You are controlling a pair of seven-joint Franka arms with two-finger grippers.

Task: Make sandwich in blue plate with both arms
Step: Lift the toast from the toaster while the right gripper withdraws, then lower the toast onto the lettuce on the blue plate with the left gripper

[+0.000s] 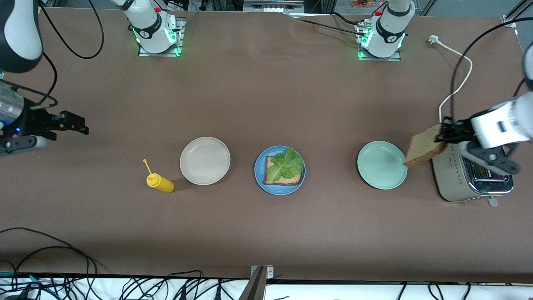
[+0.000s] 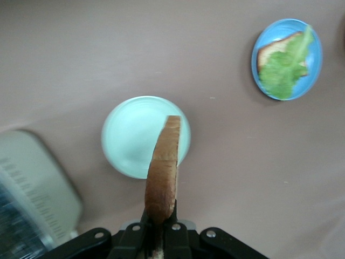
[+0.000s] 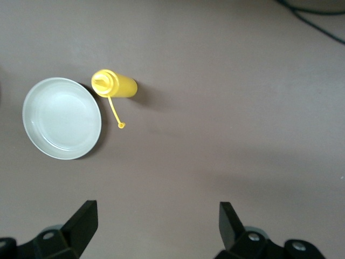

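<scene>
The blue plate (image 1: 279,170) (image 2: 287,59) sits mid-table with a bread slice (image 1: 287,180) on it, covered by a ruffled green lettuce leaf (image 1: 284,165) (image 2: 285,67). My left gripper (image 1: 446,130) (image 2: 160,222) is shut on a second brown bread slice (image 1: 424,145) (image 2: 163,171), held on edge in the air between the toaster and the mint-green plate (image 1: 382,165) (image 2: 129,137). My right gripper (image 1: 79,123) (image 3: 157,216) waits open, with nothing between its fingers, at the right arm's end of the table.
A steel toaster (image 1: 470,179) (image 2: 32,194) stands at the left arm's end, with its white cord (image 1: 456,83). A cream plate (image 1: 205,160) (image 3: 62,118) and a yellow mustard bottle (image 1: 160,182) (image 3: 113,84) lie toward the right arm's end. Cables hang along the table's front edge.
</scene>
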